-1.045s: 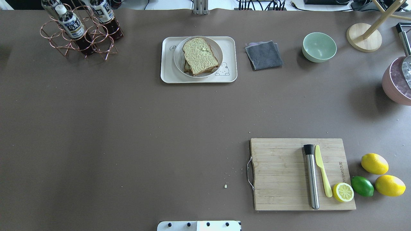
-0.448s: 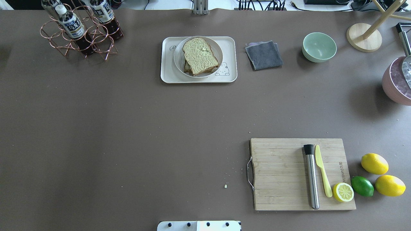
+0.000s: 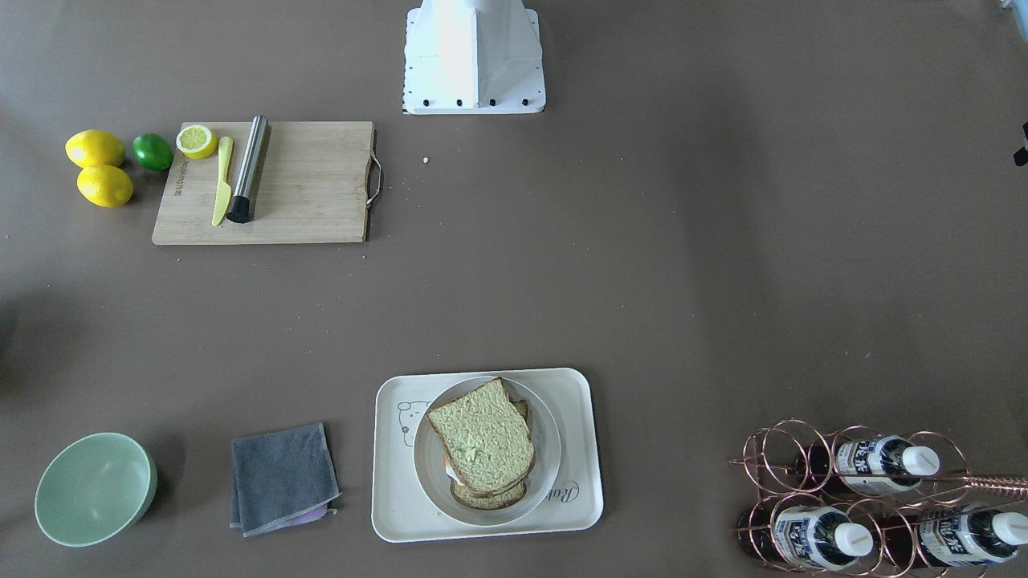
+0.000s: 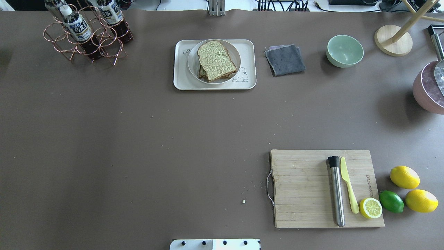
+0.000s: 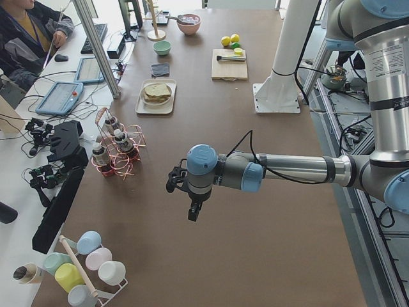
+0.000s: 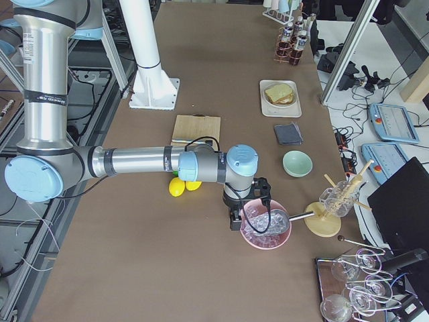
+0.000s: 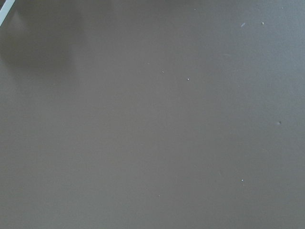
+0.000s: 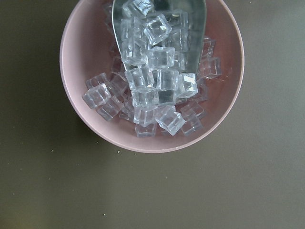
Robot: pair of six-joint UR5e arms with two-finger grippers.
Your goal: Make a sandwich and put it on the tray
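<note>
Sandwich [image 4: 216, 59] is all stacked up: rough, spongy greenish-tan square slices with a dark brown crust, the top one sitting a bit crooked over the one below. It sits on a round white plate [image 4: 191, 63], and the plate is on the smooth cream tray [image 4: 179, 82] with rounded corners, over on the far side of the matte brown counter [image 4: 138, 139]. The left fingers [image 5: 193, 214] hang over bare counter. The right fingers [image 6: 235, 220] are just beside a glossy pink bowl [image 8: 76, 62] full of clear ice cubes [image 8: 157, 81], with a shiny metal scoop [image 8: 190, 24] lying in them. Honestly can't tell whether either pair of fingers is apart or together.
</note>
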